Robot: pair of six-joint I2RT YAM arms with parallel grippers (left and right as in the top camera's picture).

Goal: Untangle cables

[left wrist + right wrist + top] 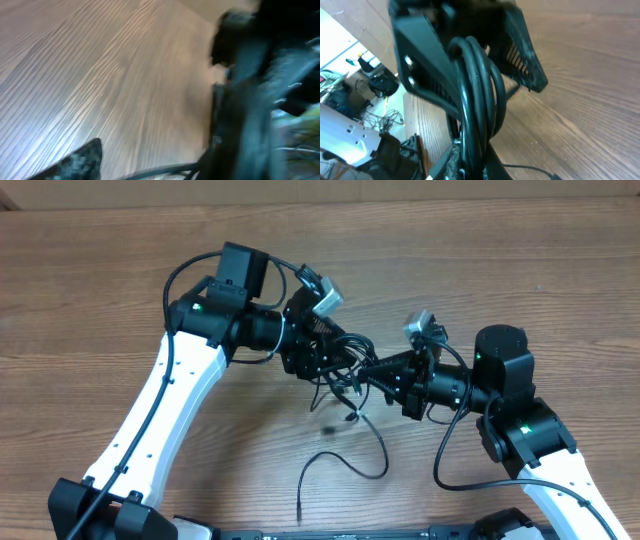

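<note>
The cables are thin black cords bunched in a tangle between my two grippers above the table's middle. One cord trails down onto the table and ends in a plug near the front. My right gripper is shut on several looped cords, seen close up in the right wrist view between its fingers. My left gripper is at the tangle's left side with its jaws spread around the loops. The left wrist view is blurred, showing one finger and a cord.
The wooden table lies all round. The right arm's dark body fills the right of the left wrist view. Thicker arm cables loop beside each arm. A cluttered room shows beyond the table edge.
</note>
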